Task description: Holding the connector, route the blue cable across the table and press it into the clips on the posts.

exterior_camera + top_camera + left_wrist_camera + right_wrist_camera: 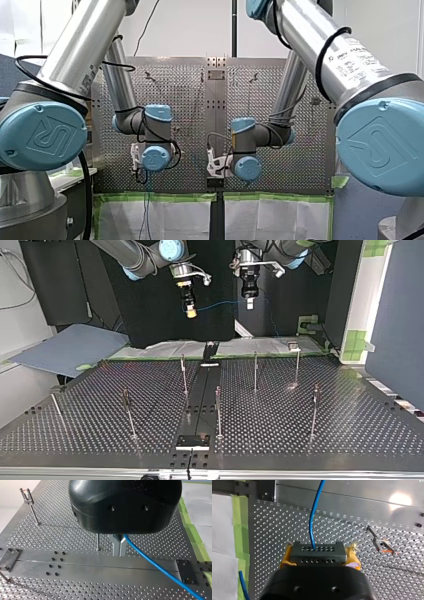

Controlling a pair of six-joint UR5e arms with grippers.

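Thin blue cable (313,517); dark grey rectangular connector (318,552) dotted with hole rows; yellow pads (285,559) on my right end effector (318,555). The silver metal desk (50,530) is perforated all over, with green tape (239,517) along its edge.

I see the table (62,530) as perforated brushed metal with a dull sheen. Blue cable (160,568): smooth glossy plastic jacket. Connector (318,552): matt dark-grey plastic. My left gripper (119,552): glossy black plastic housing, bare metal fingers (115,547). My right gripper (319,557): yellow pads (285,559), rough edges. Posts (33,512): thin metal.

arms (75,45): silver tubes, light-blue logo caps (42,135)
cables (327,55): black, looped outside
left gripper (119,552): black shell, metal fingers (116,547)
right gripper (319,555): black shell, yellow pads (285,559)
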